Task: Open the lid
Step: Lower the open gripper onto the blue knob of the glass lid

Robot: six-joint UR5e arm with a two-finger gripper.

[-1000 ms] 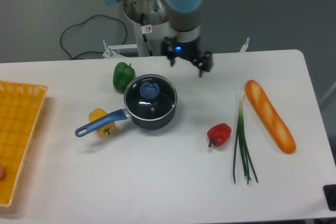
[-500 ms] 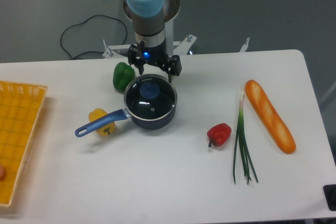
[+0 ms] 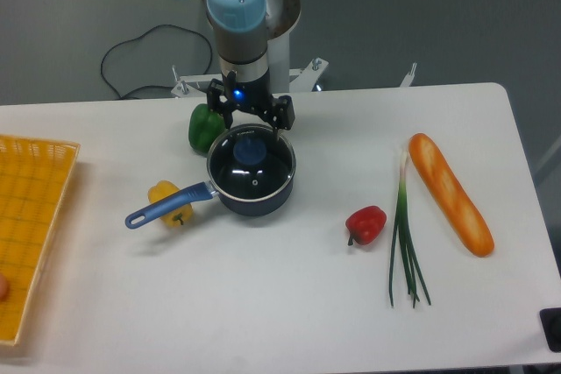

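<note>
While claw hangs spread wide, lid sits on saucepan just below.

Lid on pan; fingers behind; basket far left.

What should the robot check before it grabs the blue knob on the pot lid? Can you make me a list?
1. Lid sitting flat on the saucepan: ok, not yet lifted.
2. Gripper open: ok, fingers spread apart.
3. Gripper lined up over the blue knob: cannot tell; it looks just behind the knob in this view.
4. Gripper low enough to pinch the knob: cannot tell from one camera.
5. Green pepper out of the way: cannot tell; it lies close to the finger on the left in this view.
6. Saucepan handle clear of the arm: ok, it points away.
</note>
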